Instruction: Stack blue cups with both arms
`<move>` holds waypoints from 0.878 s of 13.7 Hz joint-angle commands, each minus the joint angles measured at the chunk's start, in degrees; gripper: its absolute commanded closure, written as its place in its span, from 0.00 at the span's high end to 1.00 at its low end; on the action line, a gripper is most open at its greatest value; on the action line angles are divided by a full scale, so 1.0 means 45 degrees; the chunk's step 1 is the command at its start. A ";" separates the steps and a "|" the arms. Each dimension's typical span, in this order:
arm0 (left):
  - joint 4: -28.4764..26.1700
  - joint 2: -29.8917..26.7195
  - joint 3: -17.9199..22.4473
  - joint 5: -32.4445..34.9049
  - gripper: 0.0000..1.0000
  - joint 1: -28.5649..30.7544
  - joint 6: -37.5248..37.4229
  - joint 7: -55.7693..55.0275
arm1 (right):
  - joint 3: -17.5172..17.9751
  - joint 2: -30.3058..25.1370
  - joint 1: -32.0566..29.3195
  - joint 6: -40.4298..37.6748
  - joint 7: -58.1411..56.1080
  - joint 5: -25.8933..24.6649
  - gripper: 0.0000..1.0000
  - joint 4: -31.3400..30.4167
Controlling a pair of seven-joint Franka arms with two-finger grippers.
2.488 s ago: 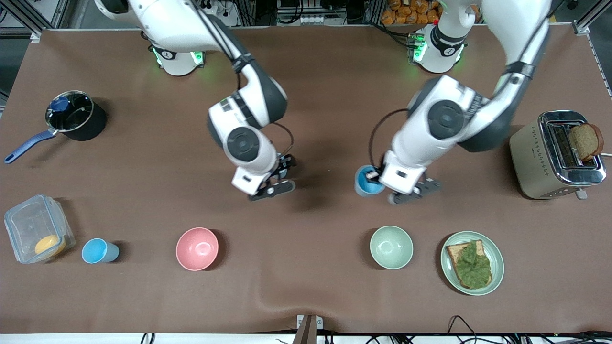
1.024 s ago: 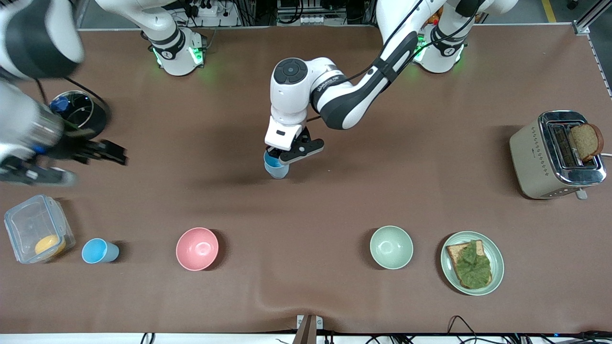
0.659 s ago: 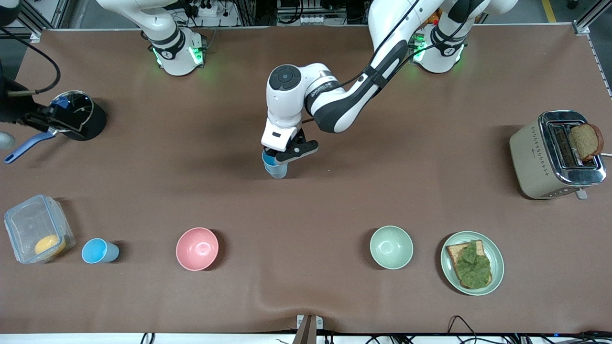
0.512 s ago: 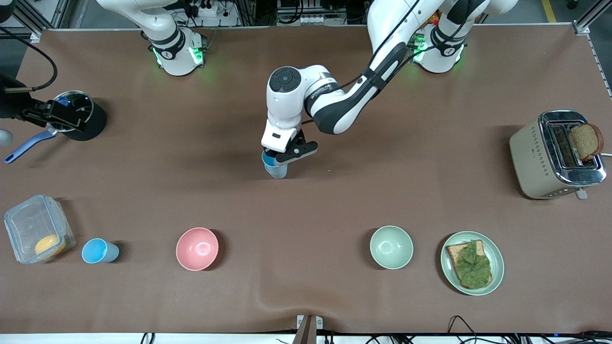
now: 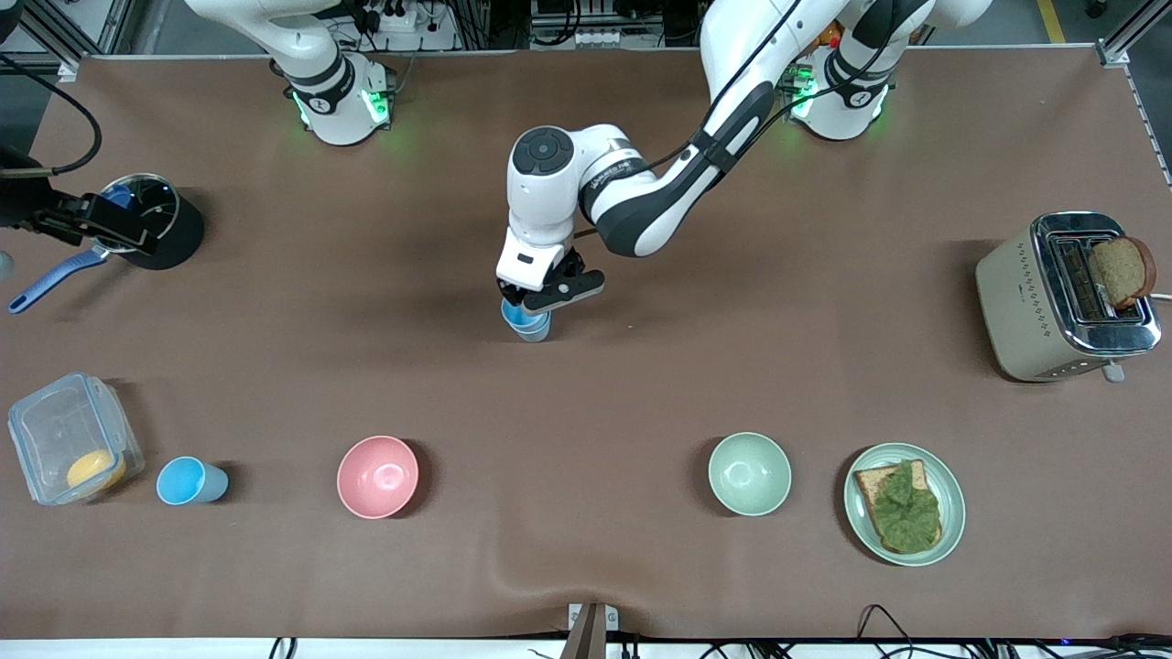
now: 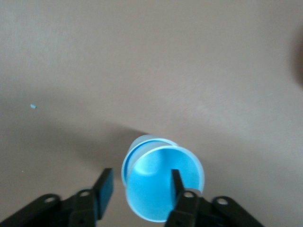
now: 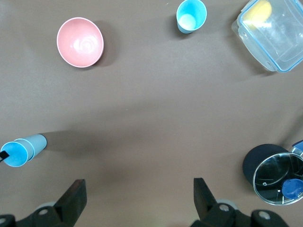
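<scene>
Brown table [image 5: 641, 403]; left claw [image 6: 138, 189] releasing nested blue cups [image 6: 163, 182]; right claw [image 7: 137, 201] open.

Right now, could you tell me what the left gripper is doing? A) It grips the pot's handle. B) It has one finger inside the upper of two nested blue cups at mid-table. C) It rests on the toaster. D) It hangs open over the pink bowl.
B: in the left wrist view the left gripper has one finger inside the nested blue cups and the other outside, at mid-table.
</scene>
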 commanded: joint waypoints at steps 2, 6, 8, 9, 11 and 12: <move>-0.0298 -0.2427 0.0102 0.0428 1.00 0.1454 -0.1745 0.1553 | 0.0238 -0.0171 0.0009 0.0048 0.0033 -0.0413 1.00 -0.0111; -0.0434 -0.4344 -0.0014 0.0252 1.00 0.4147 -0.4755 0.6298 | 0.0238 -0.0171 0.0361 0.0047 0.0053 -0.0727 1.00 -0.0111; -0.0494 -0.5145 -0.0034 0.0213 1.00 0.5086 -0.5926 0.8759 | 0.0219 -0.0151 0.0381 0.0067 0.0053 -0.0746 1.00 -0.0034; -0.0474 -0.5536 -0.0054 0.0097 1.00 0.5787 -0.6126 1.0066 | 0.0238 -0.0132 0.0362 0.0048 0.0053 -0.0727 1.00 -0.0052; -0.0455 -0.6084 -0.0054 -0.1321 1.00 0.7348 -0.6477 1.2005 | 0.0219 -0.0132 0.0361 0.0067 0.0053 -0.0746 1.00 -0.0053; -0.0474 -0.6280 -0.0054 -0.2181 1.00 0.8014 -0.6827 1.2729 | 0.0219 -0.0112 0.0342 0.0067 0.0053 -0.0746 1.00 -0.0033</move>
